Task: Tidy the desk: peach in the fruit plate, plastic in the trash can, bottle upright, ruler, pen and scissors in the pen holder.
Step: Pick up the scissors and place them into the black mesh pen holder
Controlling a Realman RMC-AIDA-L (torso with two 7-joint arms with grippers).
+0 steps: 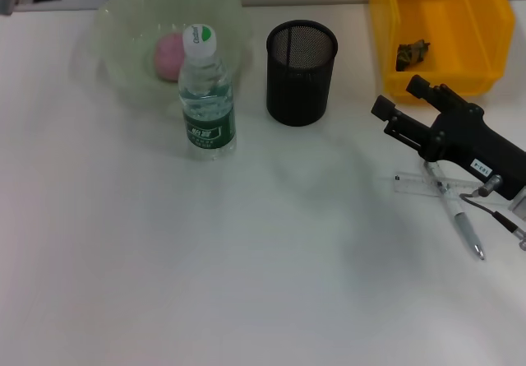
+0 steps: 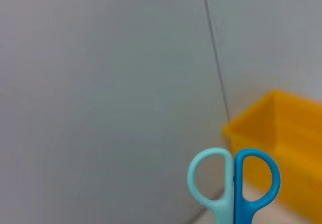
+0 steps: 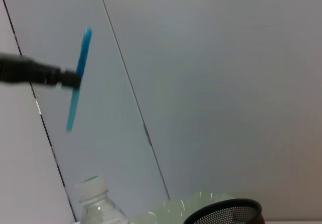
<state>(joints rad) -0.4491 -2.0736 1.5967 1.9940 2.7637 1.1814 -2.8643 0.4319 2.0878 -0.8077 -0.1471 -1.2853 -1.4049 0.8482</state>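
Note:
The pink peach [image 1: 170,56] lies in the pale green fruit plate [image 1: 115,29] at the back left. The bottle [image 1: 207,94] stands upright in front of it. The black mesh pen holder [image 1: 301,71] is at the centre back. Crumpled plastic [image 1: 412,53] lies in the yellow trash can [image 1: 477,20]. High above the plate, the blue scissors [image 3: 78,78] hang from my left gripper [image 3: 68,78], which is shut on them; their handles [image 2: 232,183] show at the bottom of the left wrist view. My right gripper [image 1: 400,96] is open and empty, its body over the clear ruler [image 1: 419,183] and pen [image 1: 460,222].
The white desk stretches bare across the front and left. The pen holder rim [image 3: 226,213], bottle cap [image 3: 91,186] and plate edge [image 3: 191,201] also show in the right wrist view. The trash can [image 2: 282,158] shows behind the scissors.

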